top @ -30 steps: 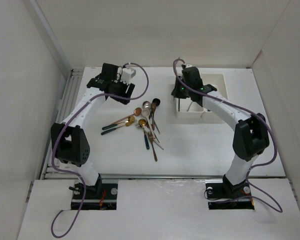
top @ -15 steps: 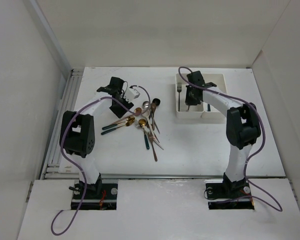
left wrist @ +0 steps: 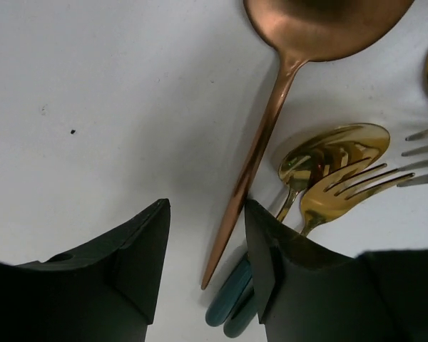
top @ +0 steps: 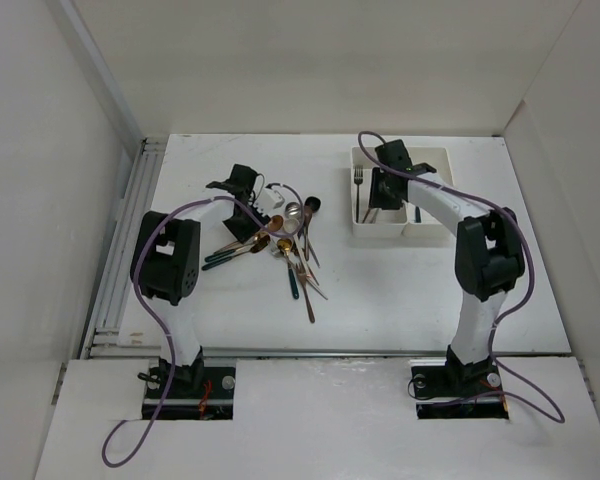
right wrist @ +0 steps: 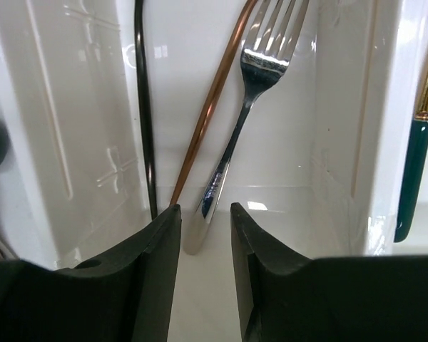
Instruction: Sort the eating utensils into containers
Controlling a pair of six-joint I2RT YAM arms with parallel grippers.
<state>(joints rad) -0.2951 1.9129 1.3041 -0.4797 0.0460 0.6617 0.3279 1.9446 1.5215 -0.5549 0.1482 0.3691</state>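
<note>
The left gripper point(left wrist: 203, 242) hangs low over the tabletop point(left wrist: 93, 85) at the edge of the loose pile point(top: 292, 248), jaws spread; the tail end of a copper spoon point(left wrist: 260, 142) lies in the gap, close against one finger and well off the other, and nothing is pinched yet. Just beside that handle lie two teal handles point(left wrist: 232, 306), belonging as far as I can see to a gold spoon point(left wrist: 335, 149) and a gold fork point(left wrist: 342, 191).

The right gripper point(right wrist: 204, 221) sits inside the white tray point(right wrist: 342, 107), in the compartment nearer the pile; its jaws stand slightly parted and grip nothing. A silver fork point(right wrist: 260, 68) rests on the compartment floor with its handle end in the gap; a copper handle point(right wrist: 214, 107) and a black handle point(right wrist: 143, 107) lie alongside it. A teal-handled utensil point(right wrist: 412, 171) lies in the neighbouring compartment.

Hazards, as I judge them:
- Off-centre closure on the left: the near finger would reach the thin handle first and push it sideways; the spoon may pivot or slide out.
- Double pick: the teal handles are near enough to be caught as well.
- Low grasp: the handle lies flat on the tabletop; the fingertips may scrape over it.
- Right side: a tilted lift-out could catch the fork's handle end and drag it up the wall.
</note>
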